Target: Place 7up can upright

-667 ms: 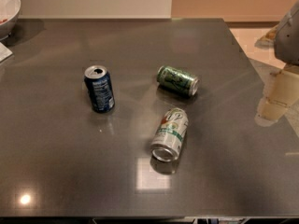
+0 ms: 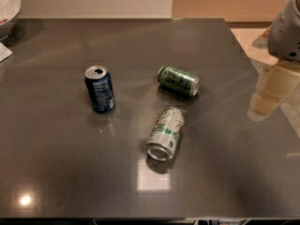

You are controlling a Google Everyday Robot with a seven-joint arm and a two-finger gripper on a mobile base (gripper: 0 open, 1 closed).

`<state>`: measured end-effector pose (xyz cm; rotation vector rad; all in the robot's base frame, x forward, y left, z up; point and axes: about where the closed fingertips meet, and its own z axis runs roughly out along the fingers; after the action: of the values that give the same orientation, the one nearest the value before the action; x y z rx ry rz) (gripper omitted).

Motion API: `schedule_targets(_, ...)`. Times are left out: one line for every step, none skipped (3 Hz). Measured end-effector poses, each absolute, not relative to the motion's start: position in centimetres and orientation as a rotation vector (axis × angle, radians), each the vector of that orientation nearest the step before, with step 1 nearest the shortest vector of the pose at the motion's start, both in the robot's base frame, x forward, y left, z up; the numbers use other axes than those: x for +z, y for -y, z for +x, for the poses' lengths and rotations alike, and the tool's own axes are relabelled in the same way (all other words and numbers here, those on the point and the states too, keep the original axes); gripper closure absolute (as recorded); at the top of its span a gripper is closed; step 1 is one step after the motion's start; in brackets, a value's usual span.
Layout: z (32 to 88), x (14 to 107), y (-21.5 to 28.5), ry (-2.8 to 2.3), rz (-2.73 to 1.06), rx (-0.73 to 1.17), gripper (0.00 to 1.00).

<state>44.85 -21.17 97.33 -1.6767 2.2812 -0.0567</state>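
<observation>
So your gripper (image 2: pixel 272 93) is hanging at the far right side of the view, over the right edge of the surface (image 2: pixel 140 41), and it's spread wide open. It's not touching anything. The 7up can (image 2: pixel 165 134) is lying on its side, well off to the gripper's left in the view and a bit closer to the near edge, with one silver end pointing toward the camera and the green band wrapping around near that end. Between that and the gripper there's just bare surface. A green can (image 2: pixel 178 80) is also on its side, left of the gripper at about the same depth, just past the 7up can but not touching it. Farther left again, a blue can (image 2: pixel 99 89) stands upright. A bowl (image 2: pixel 7 8) sits in the far left corner.
</observation>
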Motion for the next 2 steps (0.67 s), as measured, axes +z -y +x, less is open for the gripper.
schedule_targets(47.2, 96.6, 19.4, -2.366, -1.572, 0.010, 0.00)
schedule_targets(49.0, 96.1, 17.2, -2.451, -1.428, 0.065, 0.00)
